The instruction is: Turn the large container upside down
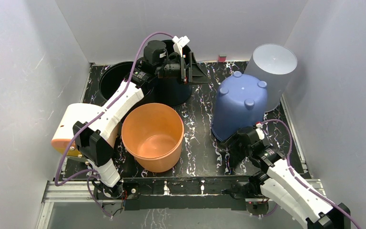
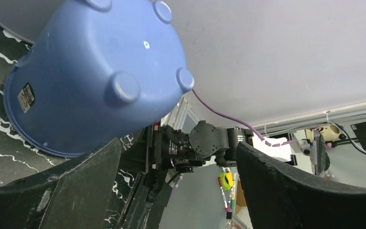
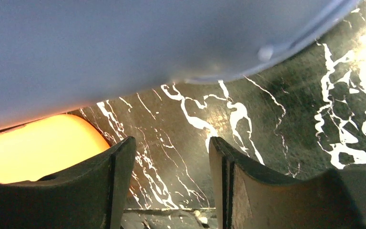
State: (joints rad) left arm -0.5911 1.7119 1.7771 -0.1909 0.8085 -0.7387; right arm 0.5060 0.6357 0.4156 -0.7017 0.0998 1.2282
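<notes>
Container (image 1: 240,105) stands bottom-up, its rim just beyond the right tool (image 3: 171,186), whose fingers are apart.

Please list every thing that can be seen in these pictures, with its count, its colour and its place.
blue bucket: 1, blue, right of centre, upside down
grey container: 1, pale grey, far right corner, upside down
orange bucket: 1, orange, near centre, upright
black containers: 2, black, far left, one under the left gripper
white and orange object: 1, left edge, kind unclear
table: 1, black with white veins
left gripper: 1, black, open
right gripper: 1, black, open, by the blue bucket's rim
</notes>
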